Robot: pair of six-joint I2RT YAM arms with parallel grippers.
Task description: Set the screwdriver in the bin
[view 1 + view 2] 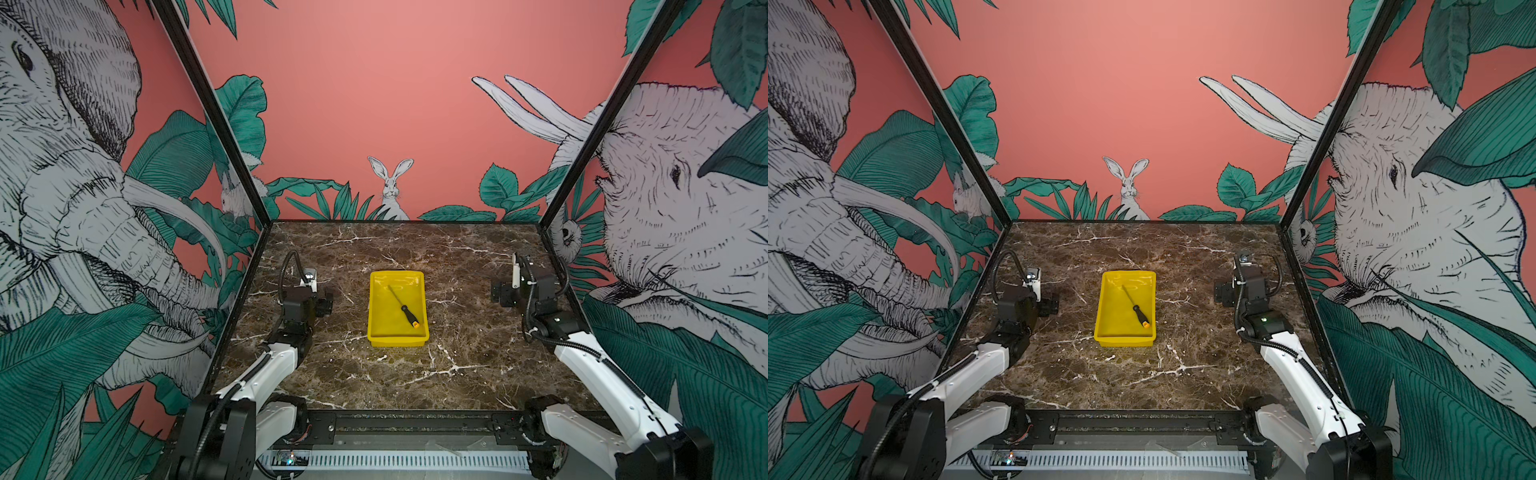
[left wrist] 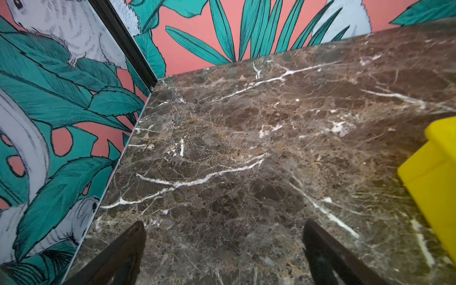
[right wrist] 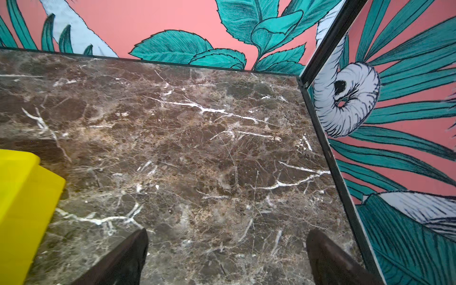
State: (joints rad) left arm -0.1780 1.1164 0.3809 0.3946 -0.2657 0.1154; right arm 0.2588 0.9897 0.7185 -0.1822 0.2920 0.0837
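I see L arm (image 1: 276, 365) and R arm (image 1: 582, 353) bent low, one per side. L gripper (image 2: 224, 224) jaws wide apart; R gripper (image 3: 228, 232) same. Both seem approx level, top view unclear.

Jungle-mural walls (image 1: 395, 104), marble tabletop (image 1: 415, 374)

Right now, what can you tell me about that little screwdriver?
The screwdriver is small and slim: a black handle with an orange-yellow end cap and a thin grey metal shaft. It lies diagonally inside the yellow bin, cap toward the near right corner, tip pointing far-left. Only the bin touches it.
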